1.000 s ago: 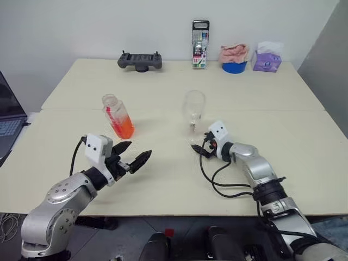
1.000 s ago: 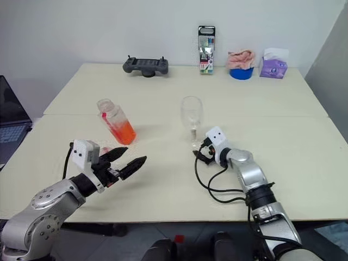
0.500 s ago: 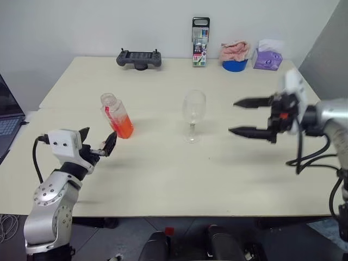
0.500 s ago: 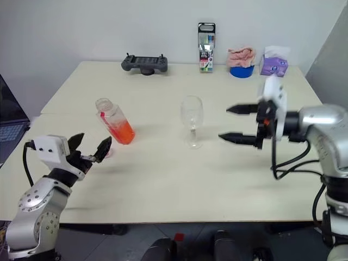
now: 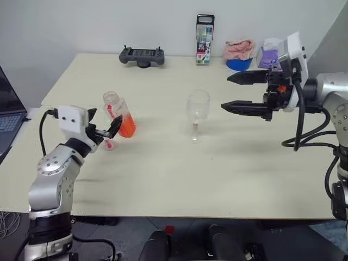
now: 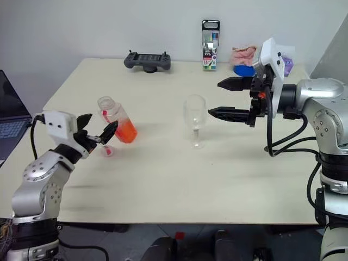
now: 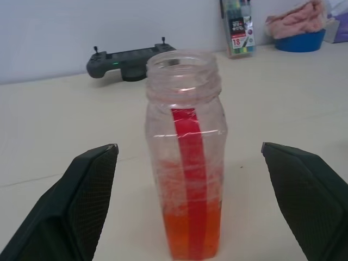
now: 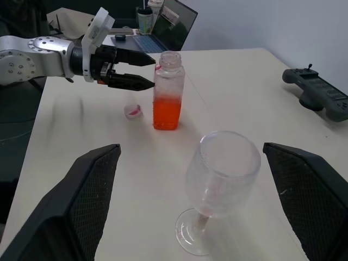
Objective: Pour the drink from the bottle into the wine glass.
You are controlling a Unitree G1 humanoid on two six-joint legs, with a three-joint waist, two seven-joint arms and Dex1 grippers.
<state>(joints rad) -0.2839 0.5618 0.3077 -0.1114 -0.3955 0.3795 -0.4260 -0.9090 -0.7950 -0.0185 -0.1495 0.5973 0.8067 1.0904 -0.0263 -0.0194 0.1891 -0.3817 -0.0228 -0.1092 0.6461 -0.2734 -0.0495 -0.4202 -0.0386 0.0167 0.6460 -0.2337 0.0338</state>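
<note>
Two grippers are raised over the pale table [image 5: 228, 163], both with their fingers spread wide and holding nothing. The left gripper [image 5: 103, 130] sits low, just in front of the bottle [image 5: 118, 114], its black fingers [image 7: 81, 201] flanking the bottle in the left wrist view without touching it. The bottle stands upright with its mouth uncapped, a red label strip running down its side, and the drink [image 7: 191, 234], a translucent orange-red liquid, fills only its lower part. A small pink-and-white cap [image 6: 107, 150] lies on the table just beside the bottle's base, near the left gripper. The wine glass [image 5: 198, 111] stands upright and empty near the table's middle, well apart from the bottle. The right gripper [image 5: 234, 91] hovers above the table to the right of the glass, pointing toward it, one finger above the other. Along the far edge sit a dark controller [image 5: 141, 55], a box of pens [image 5: 204, 32], a blue bowl [image 5: 238, 63] with a pink cloth [image 5: 239, 48] and a purple tissue box [image 5: 268, 56].
</note>
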